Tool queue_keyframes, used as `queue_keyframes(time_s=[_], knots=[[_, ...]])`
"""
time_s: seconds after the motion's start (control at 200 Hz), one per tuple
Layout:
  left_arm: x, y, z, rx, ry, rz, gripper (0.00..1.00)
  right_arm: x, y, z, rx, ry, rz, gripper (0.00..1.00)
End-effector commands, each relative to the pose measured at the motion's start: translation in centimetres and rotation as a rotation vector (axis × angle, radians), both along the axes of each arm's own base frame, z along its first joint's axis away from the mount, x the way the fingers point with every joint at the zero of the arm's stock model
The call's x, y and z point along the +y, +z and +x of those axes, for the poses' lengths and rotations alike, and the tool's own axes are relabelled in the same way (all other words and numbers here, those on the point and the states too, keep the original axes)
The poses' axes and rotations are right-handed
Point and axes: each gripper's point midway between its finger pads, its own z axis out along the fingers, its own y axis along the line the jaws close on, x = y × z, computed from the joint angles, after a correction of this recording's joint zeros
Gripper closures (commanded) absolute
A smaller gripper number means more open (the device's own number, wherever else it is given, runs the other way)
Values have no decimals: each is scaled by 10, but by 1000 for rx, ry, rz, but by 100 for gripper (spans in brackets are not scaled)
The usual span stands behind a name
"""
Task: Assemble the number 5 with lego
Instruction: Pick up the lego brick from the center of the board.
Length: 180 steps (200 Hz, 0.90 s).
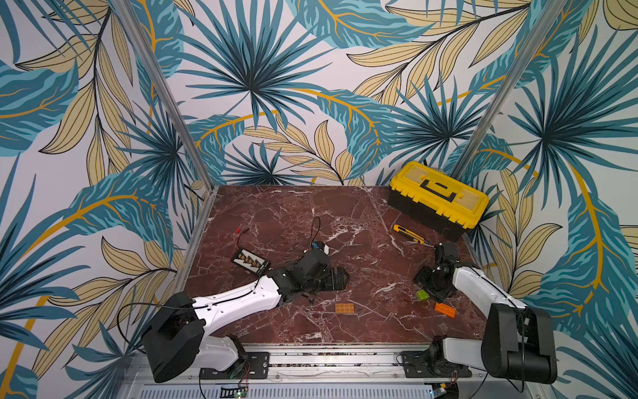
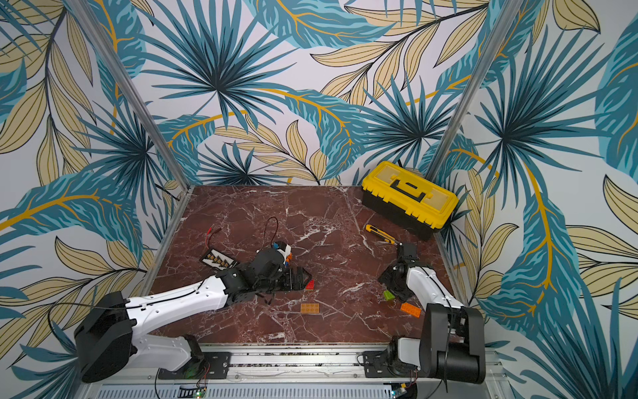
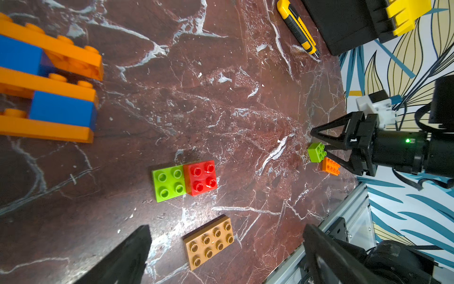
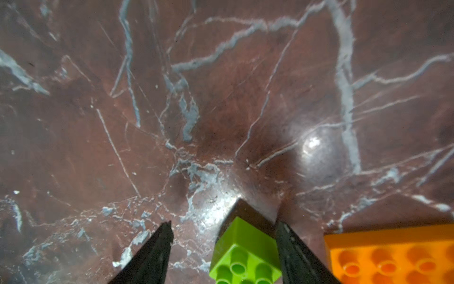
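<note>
A lime-green lego square (image 4: 243, 253) lies studs up between the fingers of my right gripper (image 4: 224, 225). The gripper is open: one finger (image 4: 292, 248) sits against the brick and a gap shows on the other side. An orange oblong (image 4: 393, 255) lies just beside it. My left gripper (image 3: 226, 248) is wide open well above a tan-orange oblong (image 3: 208, 243) and holds nothing. Ahead of it a lime-green square (image 3: 169, 183) and a red square (image 3: 200, 177) lie side by side. A joined piece of orange oblongs and blue squares (image 3: 49, 81) lies further off.
A yellow-and-black toolbox (image 1: 438, 197) stands at the back right, with a utility knife (image 1: 409, 234) in front of it. A black board with yellow parts (image 1: 249, 261) and red wires lie near the left edge. An aluminium rail (image 1: 310, 355) runs along the table's front.
</note>
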Motion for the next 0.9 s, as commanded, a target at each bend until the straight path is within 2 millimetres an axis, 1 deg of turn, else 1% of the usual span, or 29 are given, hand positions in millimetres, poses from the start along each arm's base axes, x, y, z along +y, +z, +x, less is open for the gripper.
queue_keyframes(time_s=[0.0,0.105,0.185,0.335,0.491,0.576,0.646,0.676,0.761,0.896], knots=[[4,5,2,-27,25,-13,0,18,-11,-11,7,26,87,33],[4,4,3,-25,27,-16,0,29,-15,-21,29,58,126,33],[5,5,3,-21,36,-14,0,38,-14,-22,21,70,151,33],[7,8,2,-19,38,-3,0,41,-7,-25,0,80,142,34],[11,7,2,-23,57,-10,0,35,-2,-24,-8,82,100,36],[11,7,2,-25,55,-6,0,31,-1,-19,-12,95,73,36],[10,7,3,-27,49,-2,0,25,-2,-18,17,98,39,36],[9,7,3,-27,48,2,0,23,-3,-17,31,103,28,39],[8,7,4,-26,43,6,0,23,-5,-15,63,133,11,42],[10,5,3,-27,47,13,0,25,-5,-15,115,196,-41,45]])
